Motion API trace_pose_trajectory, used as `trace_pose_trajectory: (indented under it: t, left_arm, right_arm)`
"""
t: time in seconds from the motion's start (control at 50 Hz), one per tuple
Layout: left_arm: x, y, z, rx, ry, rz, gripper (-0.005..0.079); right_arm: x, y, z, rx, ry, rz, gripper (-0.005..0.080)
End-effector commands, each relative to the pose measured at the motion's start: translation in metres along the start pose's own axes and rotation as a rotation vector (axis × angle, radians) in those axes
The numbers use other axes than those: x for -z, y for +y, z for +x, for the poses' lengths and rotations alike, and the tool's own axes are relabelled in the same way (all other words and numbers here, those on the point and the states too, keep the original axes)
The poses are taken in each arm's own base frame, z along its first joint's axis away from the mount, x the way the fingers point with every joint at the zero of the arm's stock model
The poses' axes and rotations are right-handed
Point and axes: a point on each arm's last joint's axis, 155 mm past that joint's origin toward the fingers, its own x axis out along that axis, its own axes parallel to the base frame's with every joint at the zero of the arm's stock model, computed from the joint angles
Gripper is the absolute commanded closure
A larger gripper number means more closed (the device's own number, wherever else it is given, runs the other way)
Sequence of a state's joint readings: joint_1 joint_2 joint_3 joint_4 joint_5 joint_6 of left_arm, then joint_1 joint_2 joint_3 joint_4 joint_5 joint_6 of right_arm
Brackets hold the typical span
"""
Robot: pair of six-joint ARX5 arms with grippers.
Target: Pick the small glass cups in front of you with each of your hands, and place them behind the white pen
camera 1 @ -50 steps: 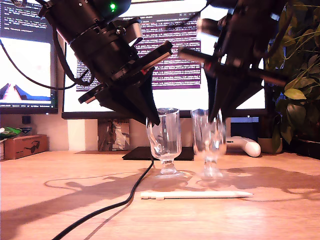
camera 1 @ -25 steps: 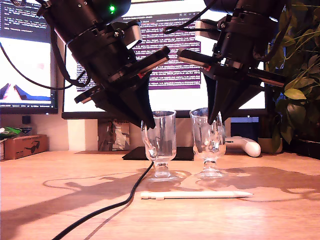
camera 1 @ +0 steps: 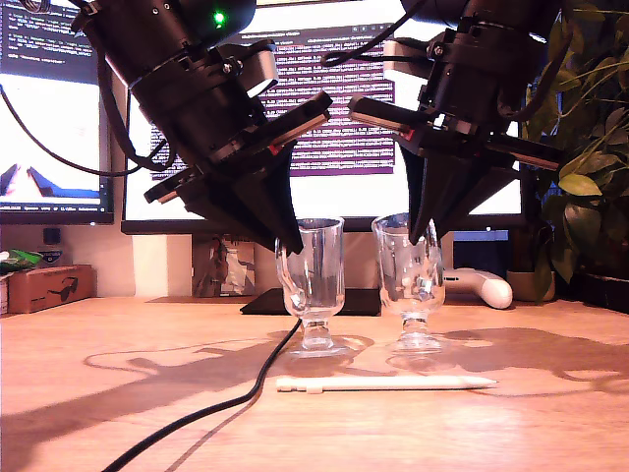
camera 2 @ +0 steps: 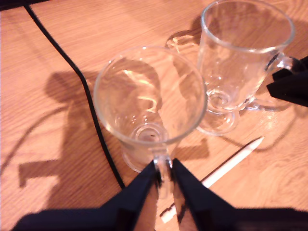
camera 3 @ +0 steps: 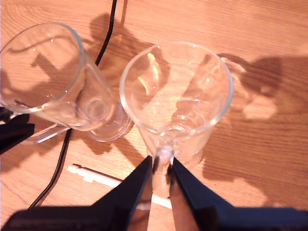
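Two glass mugs: both stand upright, side by side and close together, on the wooden desk (camera 1: 550, 423), their feet apparently down on it.
First glass mug (camera 1: 314, 265): on the exterior view's left of the pair, its handle turned to that view's left, just beside the black cable (camera 1: 216, 403).
Second glass mug (camera 1: 411, 270): on the exterior view's right of the pair, clear of the cable.
My first gripper (camera 2: 164, 168): fingers closed from both sides on the first glass mug's handle, near the rim; the arm slants down from the exterior view's upper left.
My second gripper (camera 3: 161, 163): pinching the second glass mug's handle in the same way; its arm comes down from the exterior view's upper right.
White pen (camera 1: 388, 383): lies flat on the desk nearer the exterior camera than both mugs, running across the view, tapered tip toward that view's right; it touches neither foot.
Cable: runs from the exterior view's lower left to the foot of the first glass mug, passing the pen's notched end.
Background: lit monitors (camera 1: 344, 128) behind the arms, a leafy plant (camera 1: 590, 147) at the exterior view's right, a cardboard box (camera 1: 49, 287) at its left.
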State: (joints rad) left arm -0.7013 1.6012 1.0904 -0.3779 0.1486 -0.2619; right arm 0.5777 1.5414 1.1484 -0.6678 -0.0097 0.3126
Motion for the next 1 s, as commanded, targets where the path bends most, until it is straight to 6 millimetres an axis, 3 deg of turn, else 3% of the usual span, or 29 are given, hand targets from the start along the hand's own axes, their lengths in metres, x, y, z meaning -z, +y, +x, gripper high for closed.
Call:
trace_pose_trajectory:
  t: [0.0,0.16,0.58,0.98]
  left_arm:
    - [-0.013,-0.005,-0.005,0.014,-0.031,0.009,0.0765]
    - [-0.007,-0.012,-0.005,0.040,-0.011,0.014,0.0730]
    - [0.007,-0.020,-0.004,0.042,0.036,0.030,0.0730]
    - [-0.001,-0.003,-0.002,-0.059,0.000,0.065,0.0713]
  right_arm:
    - [-0.010,0.006,-0.008,-0.011,-0.028,-0.013,0.0659]
    - [-0.001,0.004,-0.007,-0.001,0.005,-0.013,0.0607]
    - [0.017,0.000,-0.008,0.014,0.079,-0.006,0.0606]
    - [0.018,0.001,-0.013,0.006,0.080,-0.008,0.0534]
